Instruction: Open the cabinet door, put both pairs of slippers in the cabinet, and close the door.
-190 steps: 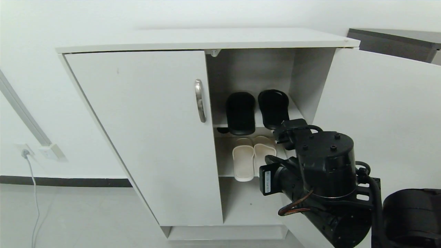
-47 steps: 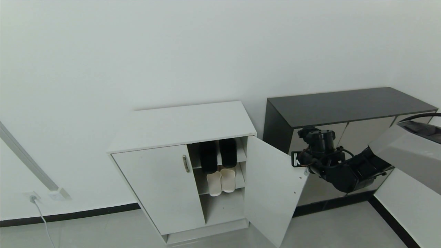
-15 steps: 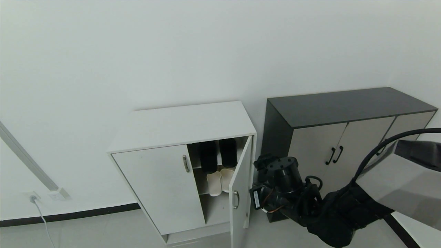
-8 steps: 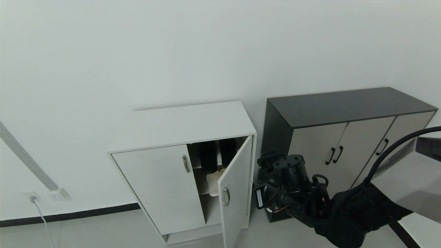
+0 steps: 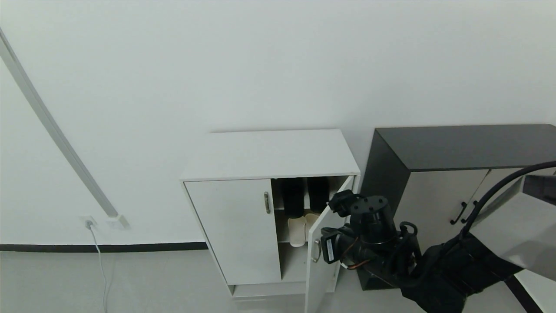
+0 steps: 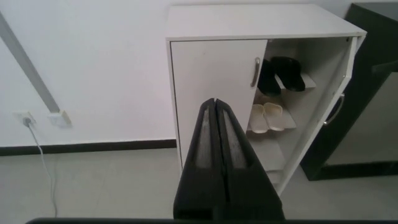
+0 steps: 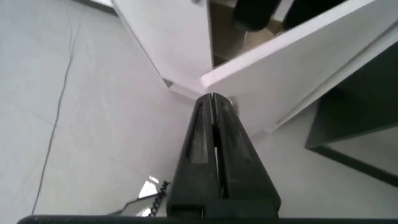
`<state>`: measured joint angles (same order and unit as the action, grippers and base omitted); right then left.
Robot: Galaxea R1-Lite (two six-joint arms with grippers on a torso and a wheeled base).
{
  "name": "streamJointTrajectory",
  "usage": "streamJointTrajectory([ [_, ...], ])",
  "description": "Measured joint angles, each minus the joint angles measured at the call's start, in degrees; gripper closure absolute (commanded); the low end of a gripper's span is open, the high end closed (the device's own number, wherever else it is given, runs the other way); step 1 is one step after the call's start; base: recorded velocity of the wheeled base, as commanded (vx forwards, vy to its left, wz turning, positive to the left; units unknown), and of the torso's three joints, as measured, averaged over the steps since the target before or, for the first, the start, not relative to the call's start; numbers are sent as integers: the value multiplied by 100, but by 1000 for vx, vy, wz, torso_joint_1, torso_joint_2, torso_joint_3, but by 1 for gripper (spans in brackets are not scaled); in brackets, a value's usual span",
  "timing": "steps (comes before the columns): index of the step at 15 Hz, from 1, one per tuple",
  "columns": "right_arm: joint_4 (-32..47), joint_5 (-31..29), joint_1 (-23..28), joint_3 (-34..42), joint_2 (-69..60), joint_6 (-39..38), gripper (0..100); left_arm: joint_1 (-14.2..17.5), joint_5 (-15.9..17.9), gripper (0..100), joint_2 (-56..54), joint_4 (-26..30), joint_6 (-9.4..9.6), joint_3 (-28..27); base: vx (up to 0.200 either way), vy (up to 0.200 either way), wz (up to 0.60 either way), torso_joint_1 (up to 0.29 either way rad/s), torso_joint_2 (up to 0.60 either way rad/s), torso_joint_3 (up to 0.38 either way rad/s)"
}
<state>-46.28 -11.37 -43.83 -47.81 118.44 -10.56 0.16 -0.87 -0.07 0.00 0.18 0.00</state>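
Note:
The white cabinet has its left door closed and its right door swung partway in, leaving a gap. Through the gap I see black slippers on the upper shelf and white slippers on the shelf below. My right gripper is shut and sits against the outer face of the right door, near its top. In the right wrist view the shut right gripper is at the door's edge. My left gripper is shut on nothing, held back from the cabinet.
A dark cabinet stands right beside the white one, close behind my right arm. A wall socket with a cable and a slanted conduit are on the wall to the left. Grey floor lies open in front.
The right door has swung from wide open to partly closed, with my right gripper following its outer face. The head camera has shifted, so the whole scene sits further right.

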Motion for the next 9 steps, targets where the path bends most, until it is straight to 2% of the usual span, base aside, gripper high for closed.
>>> streamJointTrajectory([
  [5, -468, -12, 96, 197, -74, 66, 100, -2, 2, 100, 0, 0, 2, 0, 0, 0, 0, 0, 0, 0],
  [9, -477, -9, 177, 928, -358, 185, 100, 0, 11, 100, 0, 0, 11, 0, 200, 0, 0, -3, -4, 2],
])
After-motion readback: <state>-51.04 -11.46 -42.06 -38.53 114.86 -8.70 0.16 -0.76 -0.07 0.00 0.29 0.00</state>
